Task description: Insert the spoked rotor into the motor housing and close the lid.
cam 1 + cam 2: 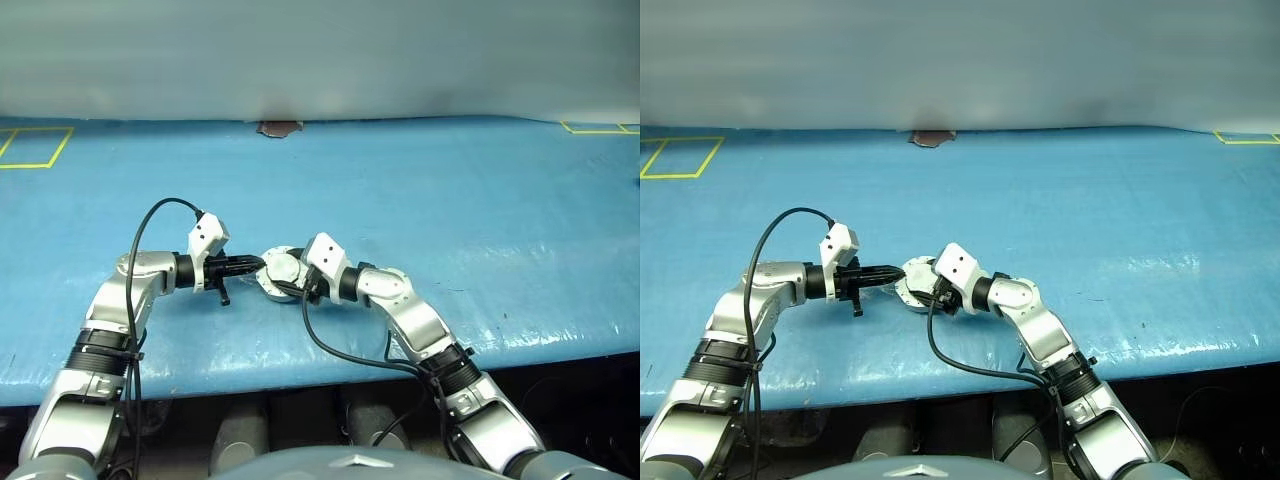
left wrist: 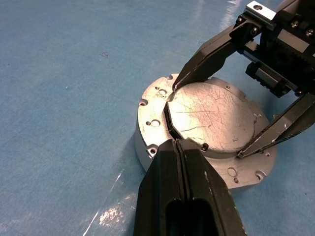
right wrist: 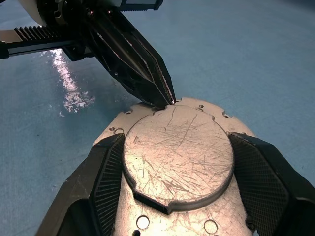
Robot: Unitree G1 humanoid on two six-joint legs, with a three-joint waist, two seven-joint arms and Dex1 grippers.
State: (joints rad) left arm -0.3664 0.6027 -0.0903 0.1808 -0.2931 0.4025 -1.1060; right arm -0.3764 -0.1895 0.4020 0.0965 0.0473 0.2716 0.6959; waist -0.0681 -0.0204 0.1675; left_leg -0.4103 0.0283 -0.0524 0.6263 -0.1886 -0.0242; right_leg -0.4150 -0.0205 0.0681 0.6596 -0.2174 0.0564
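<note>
We see the housing (image 2: 147,118) on the blue table (image 1: 480,200), near its front edge, with bare table all around. The lid (image 3: 177,152) lies shut on top, hiding whatever is inside. Our right gripper (image 3: 172,167) has its fingers spread, one pressed to each side of the lid. Our left gripper (image 2: 178,143), fingers pressed together, touches the lid's rim.

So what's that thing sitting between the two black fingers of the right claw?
The closed lid of the motor housing: in the right wrist view, the right gripper has one finger on each side of that scratched grey disc.
</note>
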